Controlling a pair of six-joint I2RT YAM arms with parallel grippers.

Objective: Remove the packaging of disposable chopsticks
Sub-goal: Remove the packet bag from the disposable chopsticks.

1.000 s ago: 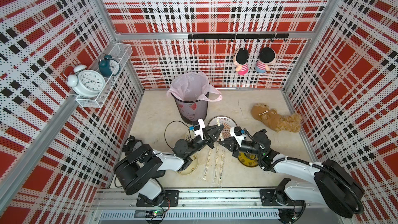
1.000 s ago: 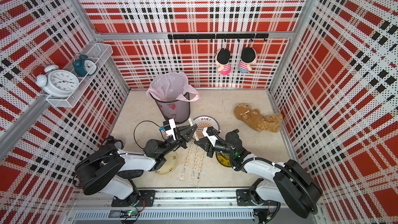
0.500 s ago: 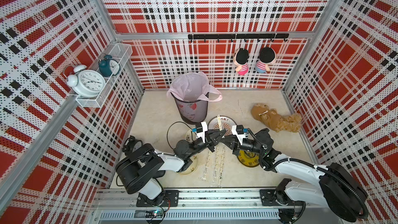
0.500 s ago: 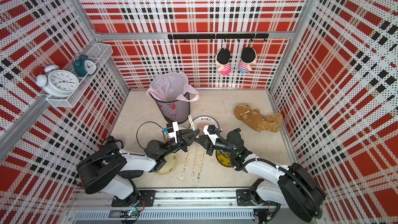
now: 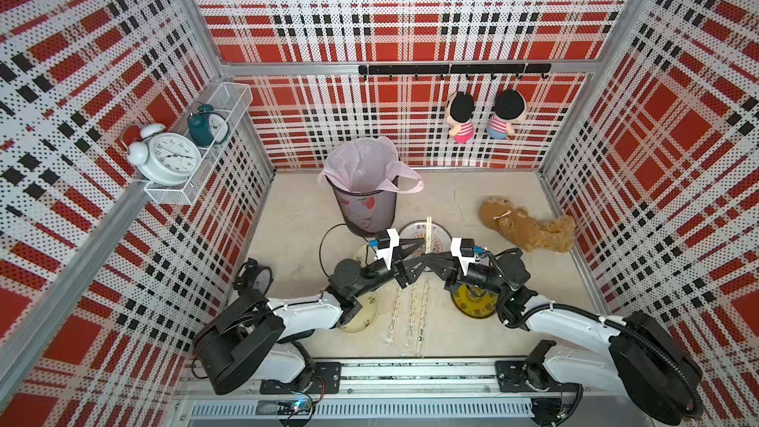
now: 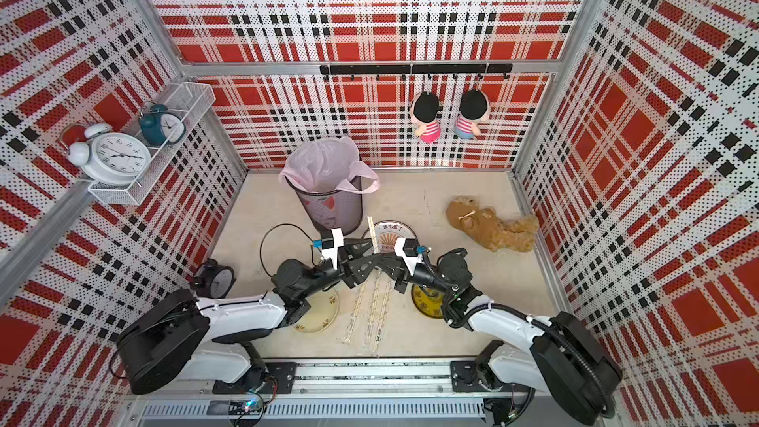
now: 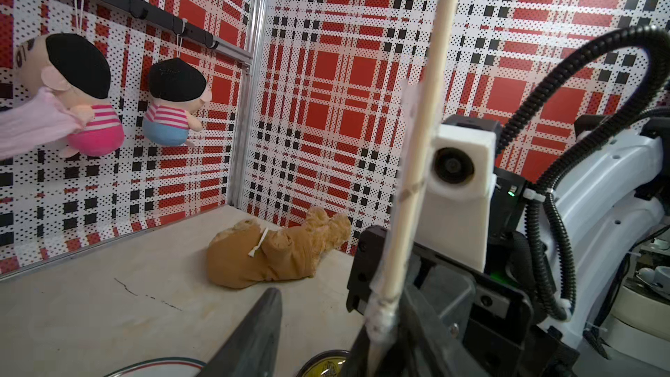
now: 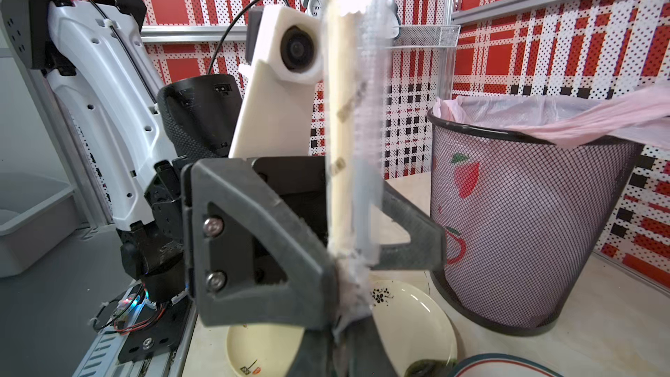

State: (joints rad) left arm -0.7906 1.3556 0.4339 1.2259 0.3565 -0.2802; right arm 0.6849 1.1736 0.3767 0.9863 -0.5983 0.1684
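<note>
Judging from how things lie, the job is barely a quarter along. One pair of chopsticks [image 5: 428, 228] is held up between the two arms. Three more wrapped pairs [image 5: 412, 314] lie side by side on the table [image 5: 295, 215], between a cream plate [image 5: 361, 318] and a yellow plate [image 5: 472, 306], and look untouched.

The raised pair stands up from the grip. Its upper end is bare wood, while its sleeve [image 8: 369, 103] hangs loose along the lower part and is bunched at the bottom. The right gripper [image 5: 427, 259] is pinched tight on that bunched end; whether the stick ends sit inside the pinch I cannot tell. The left gripper [image 5: 415, 261] has its jaws spread, one on each side of the pair, and does not seem to clamp anything.

So this sleeve is partly off but not free. As I read it, what remains is to pull it clear, probably drop it in the lined bin [image 5: 365, 207] just behind, then unwrap the other three.
</note>
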